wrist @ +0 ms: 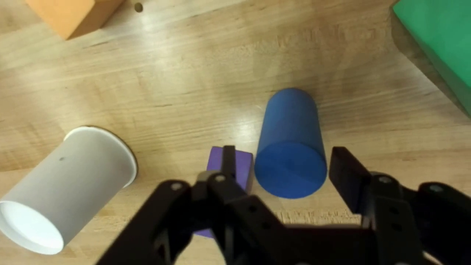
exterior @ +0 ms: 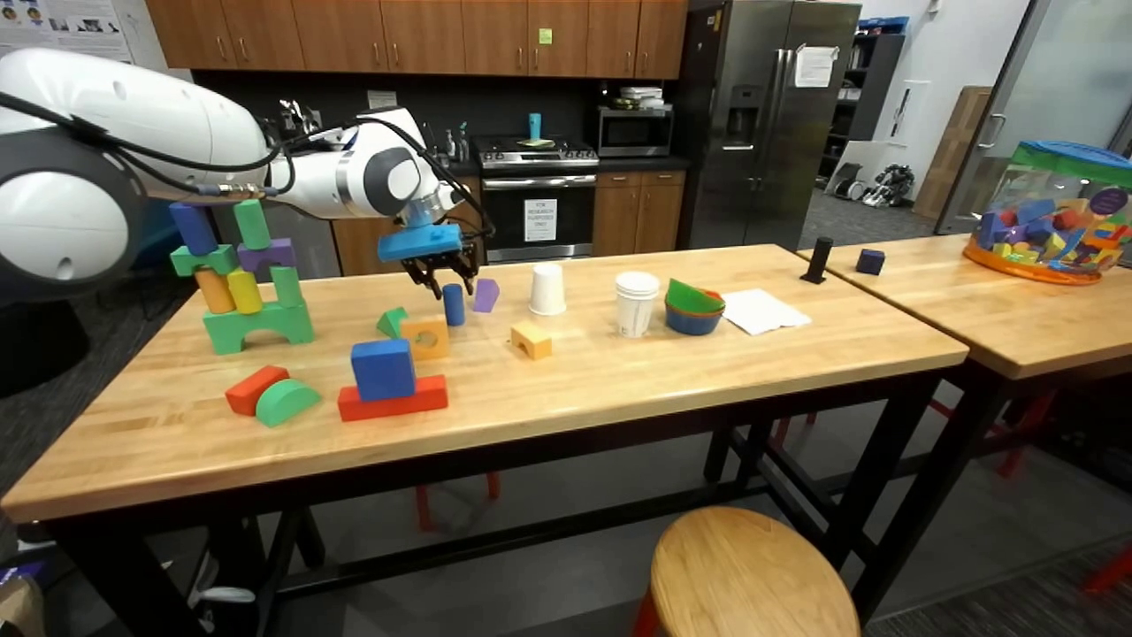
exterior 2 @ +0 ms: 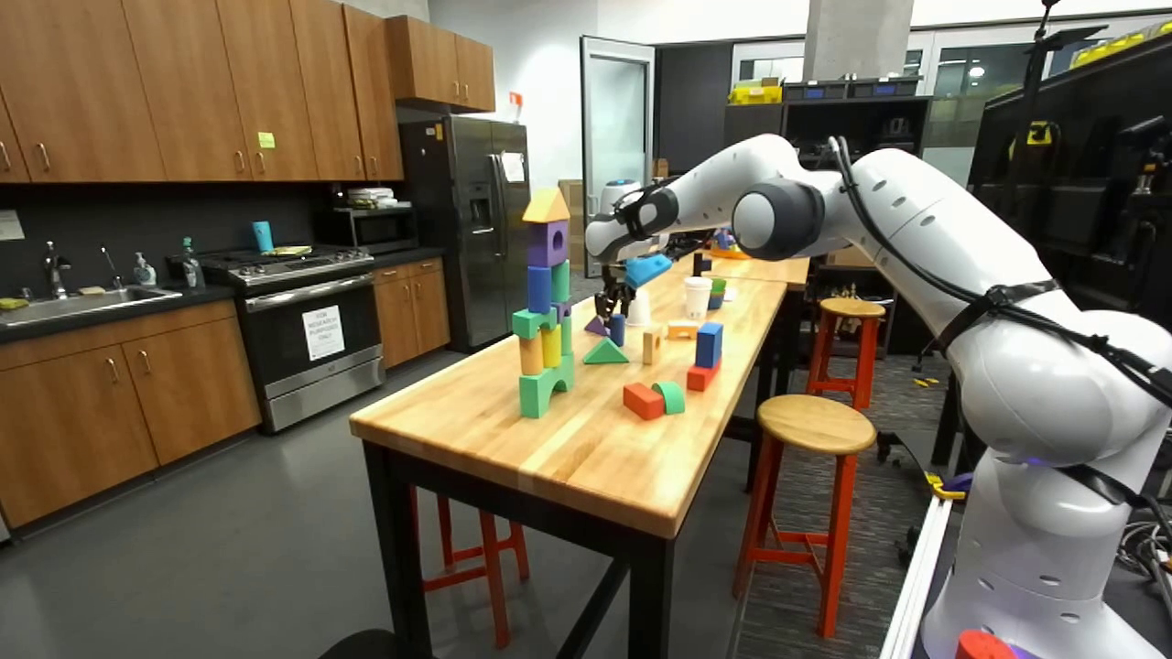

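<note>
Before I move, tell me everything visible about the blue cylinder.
The blue cylinder is plain, smooth and matte, flat-topped, perhaps foam or painted wood. It stands upright on the wooden table, a purple block nearby. The open claw frames its top: one finger apart, the other too close to judge contact.

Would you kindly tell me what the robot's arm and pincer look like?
The arm is white and smoothly rounded, with dark grey joint covers. Black cables run along its outside, held in an exterior view by a black strap. A bright blue block-like piece sits above the black pincer, whose jointed fingers carry small round bolt heads.
</note>
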Robot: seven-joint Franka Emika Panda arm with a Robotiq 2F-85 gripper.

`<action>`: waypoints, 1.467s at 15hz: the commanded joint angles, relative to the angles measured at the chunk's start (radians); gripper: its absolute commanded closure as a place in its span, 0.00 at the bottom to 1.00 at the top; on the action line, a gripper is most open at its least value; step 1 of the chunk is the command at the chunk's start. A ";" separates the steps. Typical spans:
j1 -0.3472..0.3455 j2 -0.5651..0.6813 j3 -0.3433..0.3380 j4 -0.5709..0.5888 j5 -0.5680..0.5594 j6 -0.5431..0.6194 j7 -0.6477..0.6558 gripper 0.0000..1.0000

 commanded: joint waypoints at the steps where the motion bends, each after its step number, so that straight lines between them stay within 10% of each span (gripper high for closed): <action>1: -0.007 0.012 0.012 0.030 0.010 -0.025 -0.019 0.66; 4: -0.006 0.012 0.013 0.030 0.008 -0.026 -0.021 0.83; 22: -0.083 -0.292 0.072 -0.070 0.030 -0.355 -0.371 0.83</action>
